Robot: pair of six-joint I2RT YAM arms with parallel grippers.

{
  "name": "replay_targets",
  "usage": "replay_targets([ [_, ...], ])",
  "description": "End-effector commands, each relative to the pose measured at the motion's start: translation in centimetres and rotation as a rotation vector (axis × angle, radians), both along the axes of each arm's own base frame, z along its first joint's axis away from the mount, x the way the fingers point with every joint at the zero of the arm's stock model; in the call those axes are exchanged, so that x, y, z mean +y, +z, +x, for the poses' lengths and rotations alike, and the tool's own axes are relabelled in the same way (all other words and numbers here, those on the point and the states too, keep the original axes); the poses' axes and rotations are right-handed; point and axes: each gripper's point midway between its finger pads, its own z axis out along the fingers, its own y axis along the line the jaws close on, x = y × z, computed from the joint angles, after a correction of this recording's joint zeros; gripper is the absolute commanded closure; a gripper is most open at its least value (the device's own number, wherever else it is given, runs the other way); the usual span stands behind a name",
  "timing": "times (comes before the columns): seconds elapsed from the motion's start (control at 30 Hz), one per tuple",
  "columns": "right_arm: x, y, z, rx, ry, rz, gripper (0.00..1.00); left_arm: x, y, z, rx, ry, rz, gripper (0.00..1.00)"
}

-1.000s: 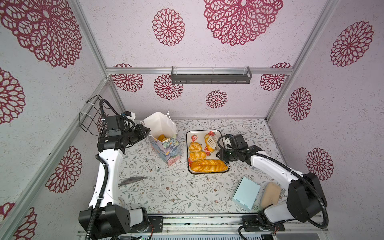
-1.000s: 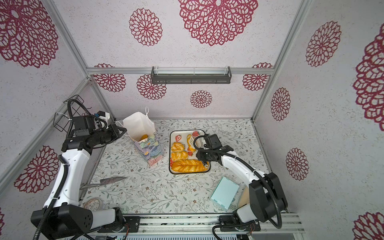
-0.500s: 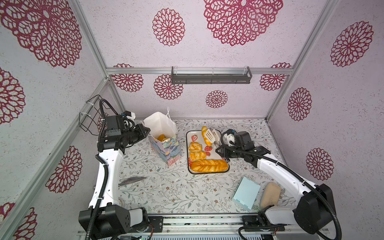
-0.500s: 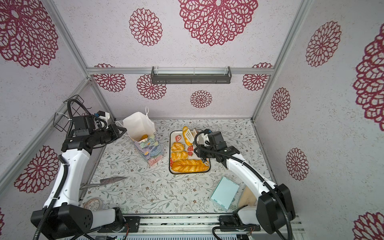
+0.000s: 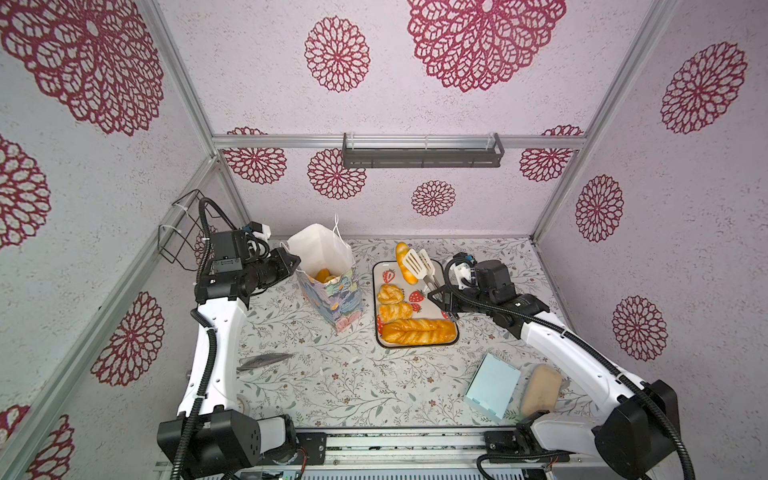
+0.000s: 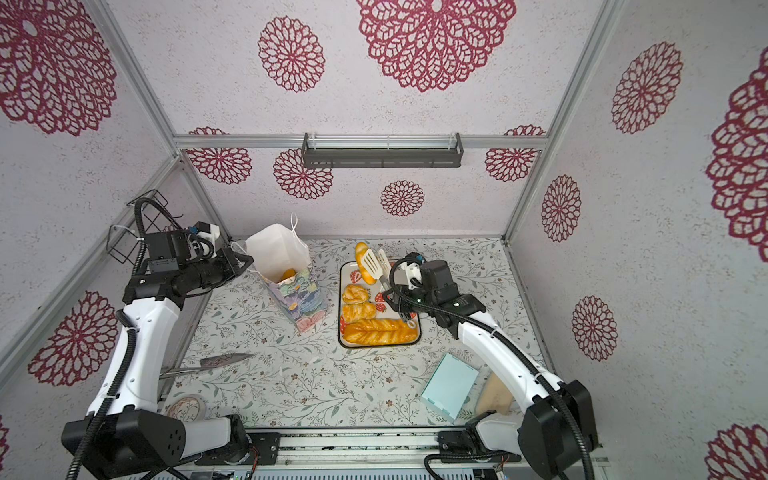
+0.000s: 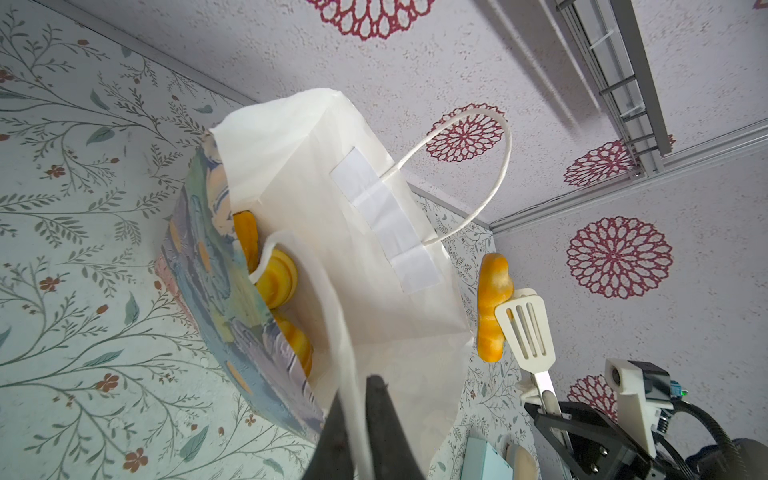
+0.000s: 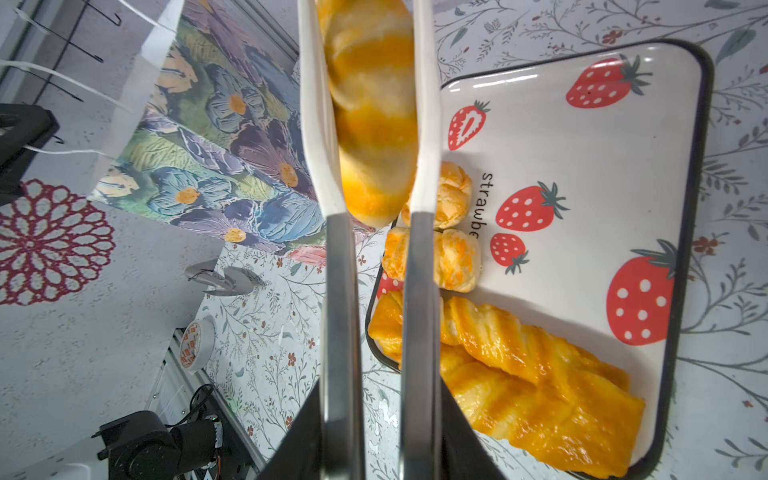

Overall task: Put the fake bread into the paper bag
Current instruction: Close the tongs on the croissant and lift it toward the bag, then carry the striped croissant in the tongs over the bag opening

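Bread (image 5: 324,275) is seen lying inside the bag (image 5: 332,307), which stands upright and open. The bag's left handle is pinched by the left gripper (image 5: 291,262), its jaws nearly closed on the cord. Just right of the bag's mouth a striped roll (image 5: 404,262) is clamped between white tongs (image 5: 420,266) and held clear of the tray (image 8: 540,137). Two small pastries (image 5: 392,301) and a braided loaf (image 5: 417,331) are left on the tray. The tongs' steel arms are squeezed by the right gripper (image 5: 442,297).
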Motion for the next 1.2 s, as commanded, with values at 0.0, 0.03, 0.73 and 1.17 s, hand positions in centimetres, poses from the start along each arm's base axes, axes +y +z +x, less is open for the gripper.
replay_targets([
  [0.0,1.0,5.8,-0.1,-0.147,0.039,0.108,0.65,0.0,1.1,0.2,-0.027,-0.002,0.006,0.89],
  [0.03,1.0,6.0,-0.1,-0.151,0.042,0.112,0.65,-0.1,1.1,0.2,-0.027,-0.003,0.007,0.89],
  [0.73,7.9,11.1,-2.4,-0.273,0.236,0.155,0.65,0.0,1.2,0.1,-0.028,0.001,0.008,0.89],
  [1.17,11.6,13.4,-3.1,-0.309,0.322,0.176,0.65,-0.1,1.1,0.1,-0.021,0.000,0.001,0.89],
])
